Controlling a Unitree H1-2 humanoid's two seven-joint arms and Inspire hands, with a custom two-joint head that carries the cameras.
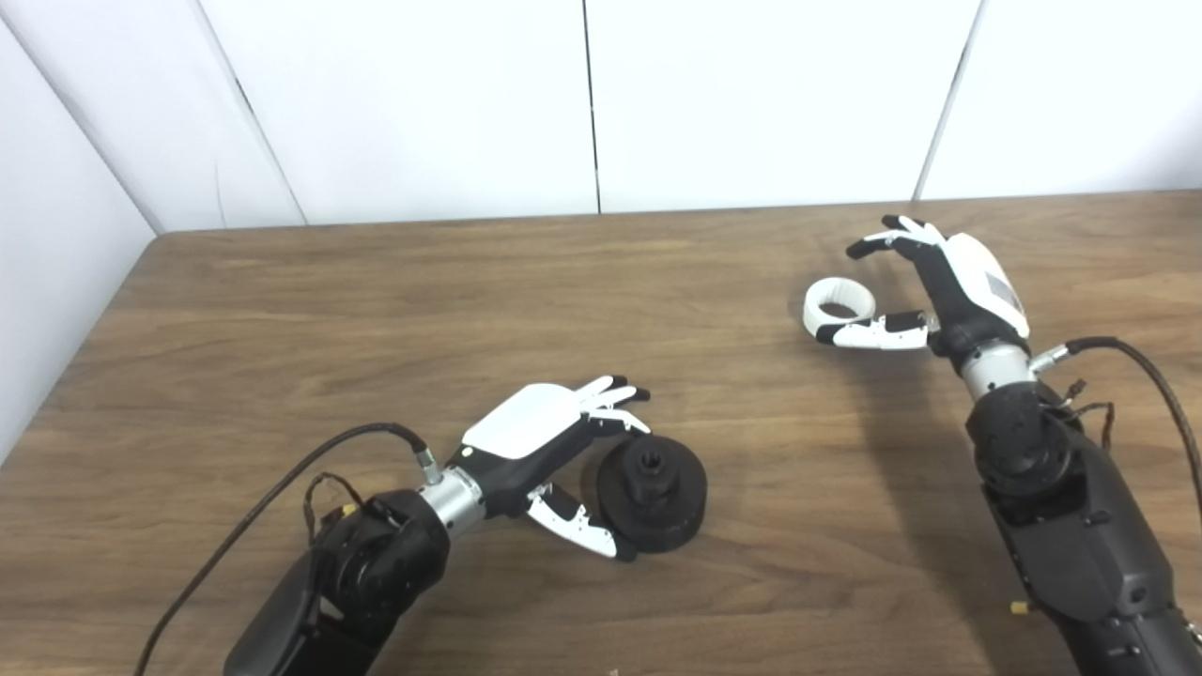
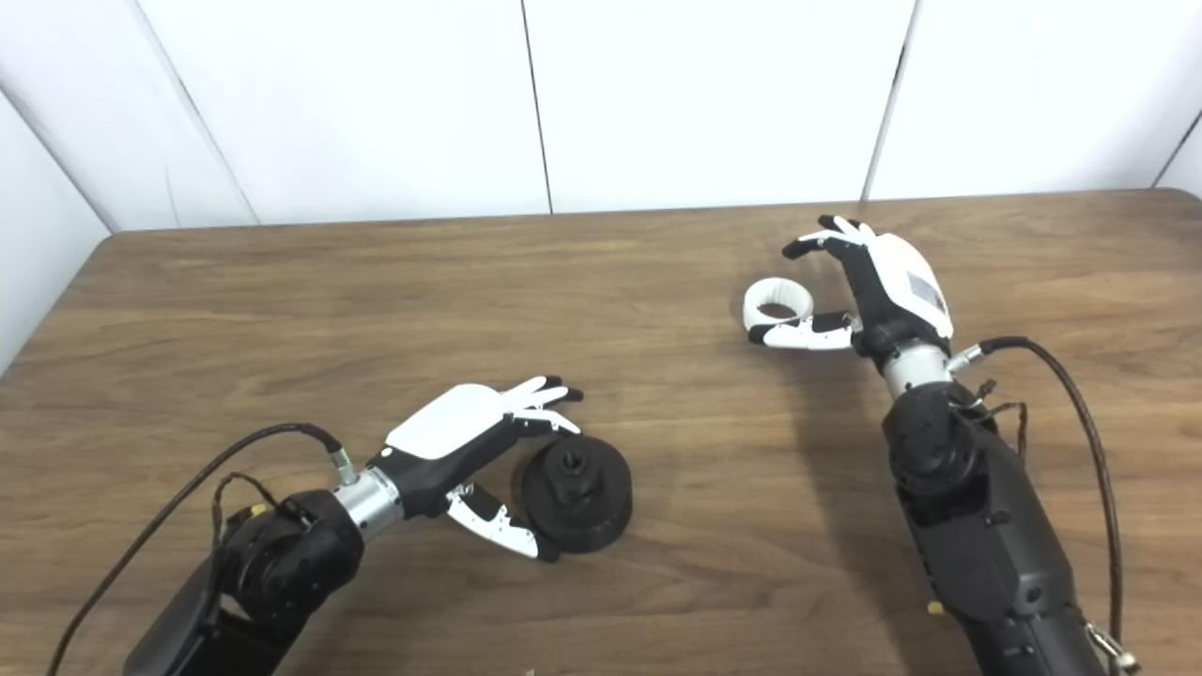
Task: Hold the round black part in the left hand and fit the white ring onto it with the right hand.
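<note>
A wide wooden table with a dark walnut grain fills most of the view, backed by plain white wall panels.

Two black robot arms reach in from the near edge, each trailing a thin black cable. The right arm rises along the right side of the table; the left arm lies low at the near left.

The left hand, white-backed with black and white fingers, sits palm-down beside the round black part. Its fingers stretch over the part's far-left edge and its thumb reaches along the near-left edge, so the hand brackets the part loosely. Whether the tips actually touch it is hard to tell; the hand looks parted rather than clamped.

The round black part is a thick disc with a raised hub and a hole in the middle, resting flat on the table near the centre front.

The right hand is at the far right, fingers curled above and thumb extended below, spread apart over the white ring. The ring lies on the table below the thumb's tip, not yet pinched.
</note>
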